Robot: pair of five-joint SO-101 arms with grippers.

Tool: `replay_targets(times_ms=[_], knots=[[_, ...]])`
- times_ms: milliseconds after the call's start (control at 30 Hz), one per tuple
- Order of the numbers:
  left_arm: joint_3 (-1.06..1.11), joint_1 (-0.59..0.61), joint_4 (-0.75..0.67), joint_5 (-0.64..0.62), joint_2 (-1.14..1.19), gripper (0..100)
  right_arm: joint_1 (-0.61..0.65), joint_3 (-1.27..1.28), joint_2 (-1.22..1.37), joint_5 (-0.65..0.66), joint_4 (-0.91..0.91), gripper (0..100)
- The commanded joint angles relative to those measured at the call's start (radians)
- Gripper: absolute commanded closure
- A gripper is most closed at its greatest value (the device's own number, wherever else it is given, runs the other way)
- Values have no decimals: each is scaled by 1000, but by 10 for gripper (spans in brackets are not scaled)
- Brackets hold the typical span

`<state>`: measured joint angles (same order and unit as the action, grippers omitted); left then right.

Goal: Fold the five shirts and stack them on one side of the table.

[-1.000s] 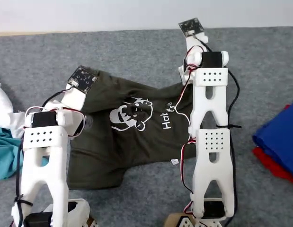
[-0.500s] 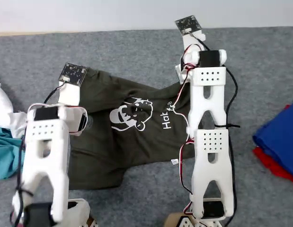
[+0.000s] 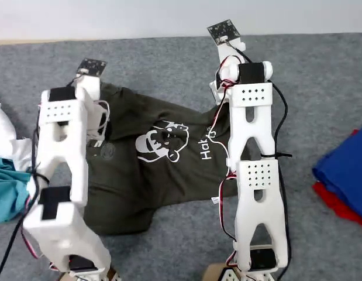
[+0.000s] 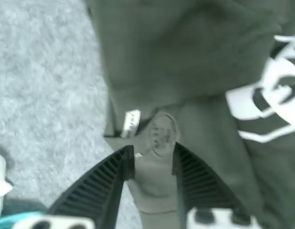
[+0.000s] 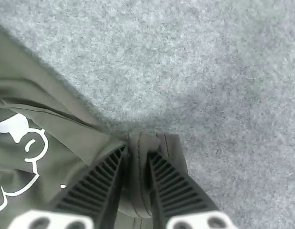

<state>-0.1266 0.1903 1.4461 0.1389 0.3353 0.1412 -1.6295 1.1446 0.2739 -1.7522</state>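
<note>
Grey, felt-like covering spans the whole table (image 3: 321,76), with a pale strip of wall (image 3: 110,17) along the 12 o'clock edge of the high view. At 3 o'clock a blue shirt (image 3: 344,170) lies folded on top of a red shirt (image 3: 335,205). At 9 o'clock a teal cloth (image 3: 5,187) and a white cloth (image 3: 2,132) lie bunched together at the table edge.

An olive shirt (image 3: 140,181) lies at the centre of the table, spread out but wrinkled. Its white print (image 3: 163,140) faces up and its lower hem is toward 3 o'clock. The left arm (image 3: 61,152) stands over the shirt's 9 o'clock side. The right arm (image 3: 254,146) stretches from 6 o'clock along its 3 o'clock side, toward 1 o'clock.

In the left wrist view, the left gripper (image 4: 151,155) sits over the neckline with its fingers spread. The printed neck mark lies in the gap between them, and a small white tag (image 4: 132,123) sits just beside one fingertip.

In the right wrist view, the right gripper (image 5: 136,155) has its fingers drawn close together, pinching a narrow fold at the stitched hem end (image 5: 171,148). Bare grey table lies just beyond that end.
</note>
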Motion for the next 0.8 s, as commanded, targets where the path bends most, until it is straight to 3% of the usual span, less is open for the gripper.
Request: replay_targets(times_ms=[0, 500, 767], knots=[[-136, 31, 34, -6, 58, 829, -4, -51, -16, 8, -38, 989], [-389, 60, 40, -8, 387, 824, -2, -49, -15, 8, -38, 989], [-575, 15, 129, -11, 488, 827, 4, -48, -8, 8, -36, 989]])
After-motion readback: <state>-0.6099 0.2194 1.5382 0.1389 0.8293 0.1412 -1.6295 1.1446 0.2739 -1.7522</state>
